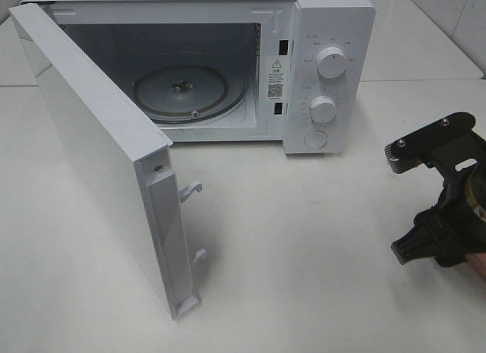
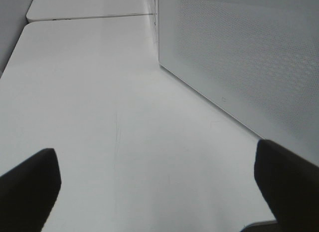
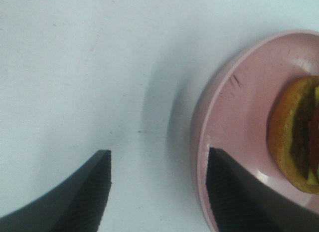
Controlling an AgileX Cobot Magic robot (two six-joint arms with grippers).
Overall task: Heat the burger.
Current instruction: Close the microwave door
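The burger (image 3: 294,137) shows only in the right wrist view, lying on a round pink plate (image 3: 239,92) on the white table. Its orange-brown bun, dark patty and a bit of red and green are partly cut off at the frame edge. My right gripper (image 3: 158,157) is open: one finger is over the plate's rim and the other over bare table, neither closed on anything. In the high view the right arm (image 1: 444,209) hangs at the far right edge. My left gripper (image 2: 157,157) is wide open and empty above the table.
The white microwave (image 1: 334,34) stands at the back. Its door (image 1: 91,163) is swung wide open toward the front left, and the glass turntable (image 1: 190,87) inside is bare. In the left wrist view the door's perforated outer face (image 2: 239,57) is close by.
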